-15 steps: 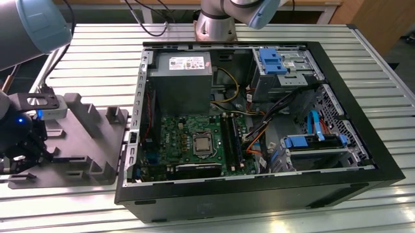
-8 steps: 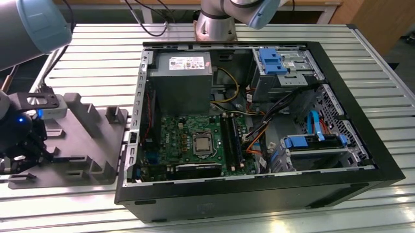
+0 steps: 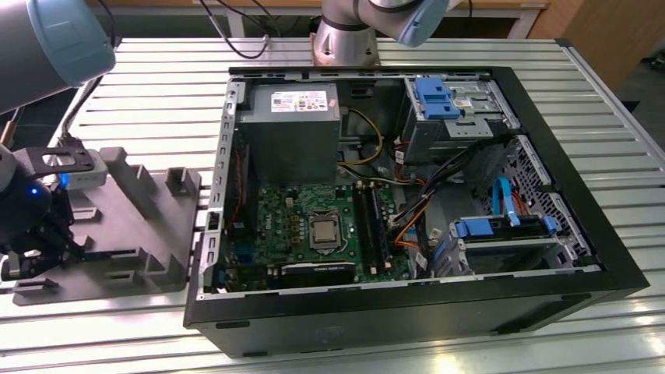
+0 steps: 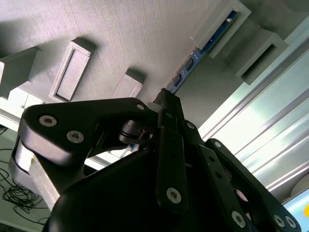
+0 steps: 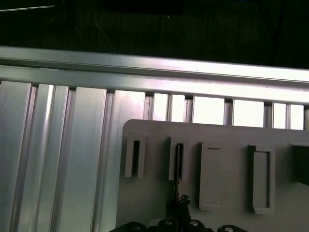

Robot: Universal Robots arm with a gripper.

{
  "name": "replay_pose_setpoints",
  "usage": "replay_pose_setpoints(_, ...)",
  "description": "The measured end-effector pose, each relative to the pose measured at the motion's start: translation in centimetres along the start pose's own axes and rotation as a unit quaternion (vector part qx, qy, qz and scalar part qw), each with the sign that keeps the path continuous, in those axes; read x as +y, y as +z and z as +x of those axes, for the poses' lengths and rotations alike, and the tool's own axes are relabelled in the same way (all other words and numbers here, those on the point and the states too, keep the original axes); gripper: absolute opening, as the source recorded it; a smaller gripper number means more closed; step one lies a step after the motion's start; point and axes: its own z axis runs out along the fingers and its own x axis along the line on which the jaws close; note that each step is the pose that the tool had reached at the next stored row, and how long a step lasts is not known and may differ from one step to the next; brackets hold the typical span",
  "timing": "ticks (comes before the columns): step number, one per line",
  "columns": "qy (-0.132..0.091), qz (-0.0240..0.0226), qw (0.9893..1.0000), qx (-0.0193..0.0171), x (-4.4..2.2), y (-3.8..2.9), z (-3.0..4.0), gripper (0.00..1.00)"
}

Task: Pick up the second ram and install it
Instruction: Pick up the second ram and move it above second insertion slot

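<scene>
The second ram (image 4: 203, 50) is a thin dark stick with a blue edge, standing in a slot of the pale grey moulded tray (image 4: 145, 38). In the first wrist view the ram (image 5: 179, 162) stands on edge between two tray posts. My gripper (image 4: 168, 99) has its fingertips closed together on the stick's near end. In the exterior view the gripper (image 3: 36, 253) sits low over the tray (image 3: 135, 226) at the exterior view's left. The motherboard's black memory slots (image 3: 371, 226) lie inside the open computer case, far from the gripper.
The open black computer case (image 3: 416, 312) takes up the exterior view's right, with the power supply (image 3: 291, 117), cables and blue drive bays (image 3: 499, 230). Tall posts (image 3: 182, 183) stand on the tray. The slatted metal table (image 3: 156, 93) ends just past the tray.
</scene>
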Motion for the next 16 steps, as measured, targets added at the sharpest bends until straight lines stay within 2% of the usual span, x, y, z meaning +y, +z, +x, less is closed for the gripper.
replay_pose_setpoints(3, -0.003, -0.0001, 1.0000, 0.0002, 0.00, 0.00, 0.00, 0.11)
replay_pose_setpoints(6, -0.016, -0.0005, 0.9999, 0.0007, 0.00, 0.00, 0.00, 0.11)
replay_pose_setpoints(16, -0.003, 0.0000, 1.0000, 0.0001, 0.00, -0.01, 0.00, 0.11)
